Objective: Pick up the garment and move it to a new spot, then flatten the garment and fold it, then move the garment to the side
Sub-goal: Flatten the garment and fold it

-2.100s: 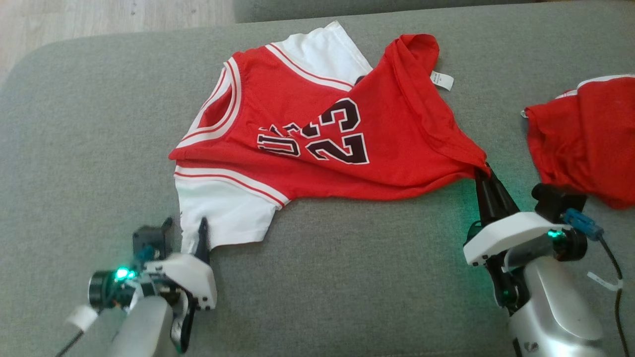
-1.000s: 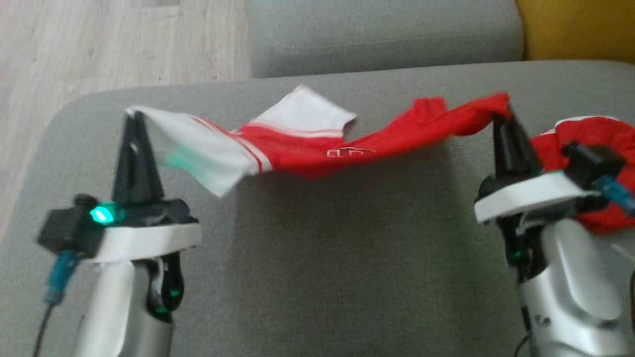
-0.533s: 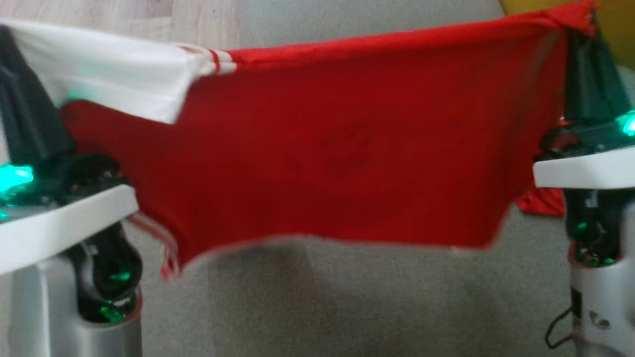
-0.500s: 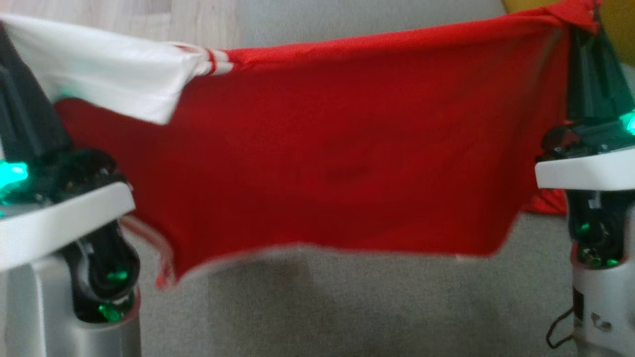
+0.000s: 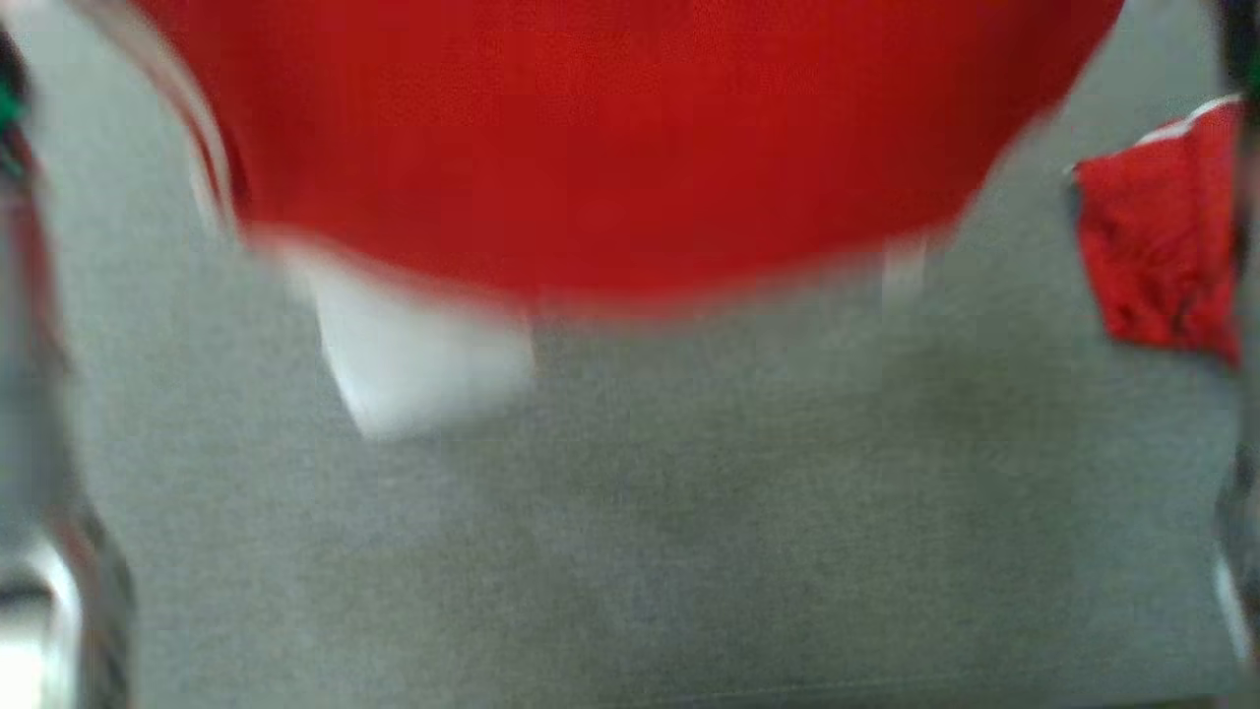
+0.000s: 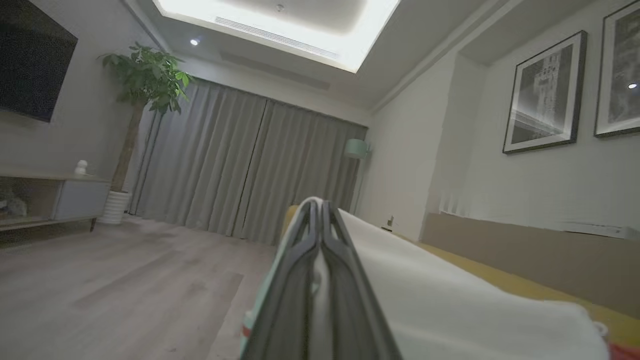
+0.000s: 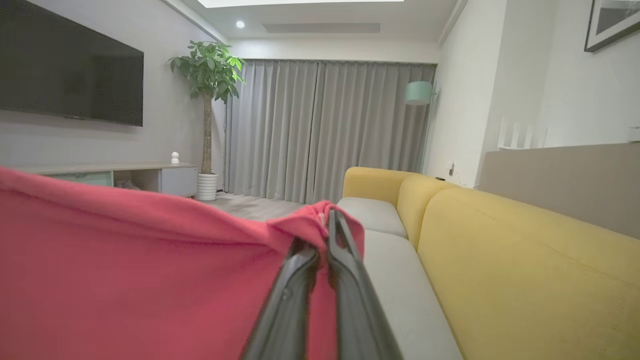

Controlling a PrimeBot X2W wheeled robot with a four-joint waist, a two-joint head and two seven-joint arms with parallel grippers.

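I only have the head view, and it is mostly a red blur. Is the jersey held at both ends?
Observer: At the left end, yes. The left gripper is shut on the jersey, pinching its white sleeve.
Operator: And the right end?
Observer: The right gripper is shut on a bunched red corner.
Operator: Which way are the grippers pointing?
Observer: Both point out across the room, toward the curtains.

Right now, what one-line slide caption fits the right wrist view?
Right claw shut on a bunched corner of the red garment, held aloft beside a yellow sofa.
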